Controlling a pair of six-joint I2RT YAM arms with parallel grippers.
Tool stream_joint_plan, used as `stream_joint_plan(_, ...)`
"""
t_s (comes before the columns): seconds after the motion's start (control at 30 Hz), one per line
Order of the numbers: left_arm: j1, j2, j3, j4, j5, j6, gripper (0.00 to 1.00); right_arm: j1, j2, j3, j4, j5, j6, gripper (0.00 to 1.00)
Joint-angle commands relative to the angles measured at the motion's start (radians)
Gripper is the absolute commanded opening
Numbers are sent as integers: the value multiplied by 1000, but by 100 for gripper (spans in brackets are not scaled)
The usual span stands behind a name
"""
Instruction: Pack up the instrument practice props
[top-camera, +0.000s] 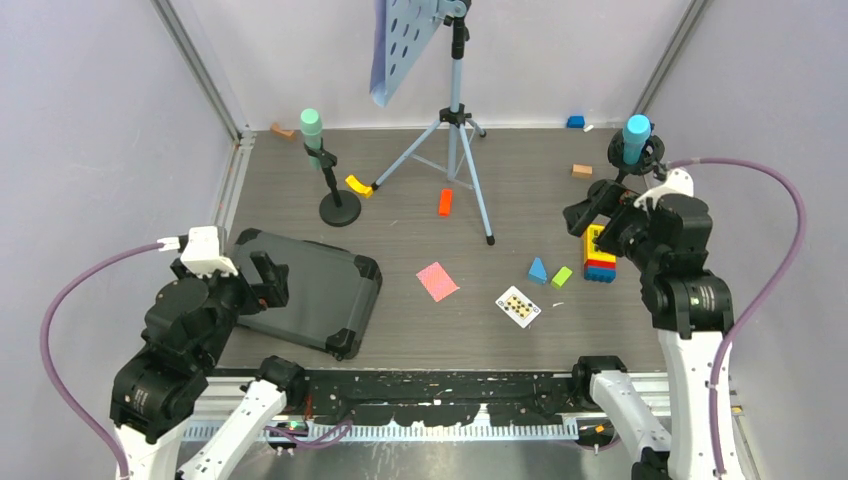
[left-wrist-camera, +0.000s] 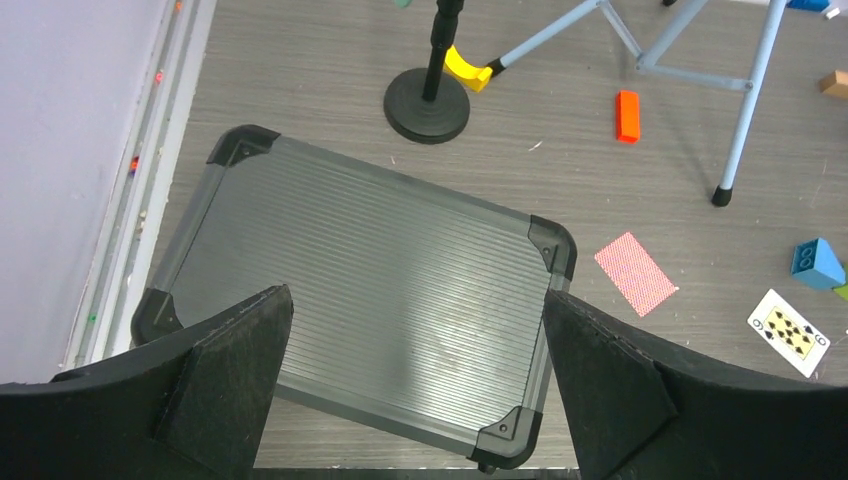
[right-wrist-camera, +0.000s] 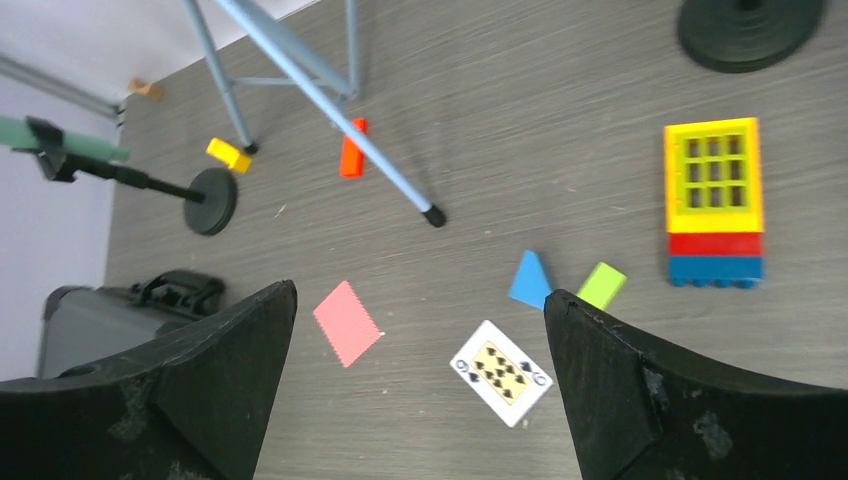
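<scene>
Music rack (top-camera: 408, 40) cropped above, blue microphone (top-camera: 636, 138), its pole (right-wrist-camera: 752, 28) behind right arm (top-camera: 665, 250)

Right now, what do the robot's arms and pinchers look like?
Both arms have chunky black joints on white lower tubes. The left arm and right arm each carry a white wrist block and a looping purple cable. The left gripper and right gripper have two broad black wedge-shaped fingers each, rough-textured inside.

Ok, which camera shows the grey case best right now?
Left wrist: the grey case sits close, with nearly its whole ribbed lid and corners visible. Top external shows it partly covered by the left gripper; right wrist catches only its handle end at the edge.
</scene>
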Motion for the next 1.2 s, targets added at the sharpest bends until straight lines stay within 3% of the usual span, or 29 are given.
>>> stream_joint_plan(0.0, 5, 14, -8, 62, 44, 60, 99, 21, 63, -32, 196, -181, 60, 100)
stream_joint_plan(0.1, 5, 23, -8, 59, -6, 99, 99, 127, 145, -15, 254, -95, 62, 100)
stream_joint_plan(0.13, 5, 22, -10, 61, -19, 109, 99, 217, 166, -5, 271, -56, 53, 100)
stream_joint_plan(0.3, 5, 5, -62, 72, -21, 141, 99, 495, 372, 84, 372, 247, -26, 100)
stream_joint_plan(0.5, 2, -17, -108, 83, -31, 129, 99, 510, 536, 67, 689, 292, -87, 100)
stream_joint_plan(0.73, 2, -18, -93, 45, -82, 116, 98, 509, 771, 222, 871, 297, -186, 100)
stream_joint_plan(0.9, 2, -30, -106, 61, -73, 116, 98, 509, 877, 249, 1105, 293, -213, 100)
stream_joint_plan(1.0, 2, -29, -109, 67, -72, 116, 98, 504, 925, 260, 1236, 294, -216, 92)
stream_joint_plan(1.17, -1, -31, -111, 72, -67, 119, 98, 478, 1028, 375, 1259, 244, -171, 81)
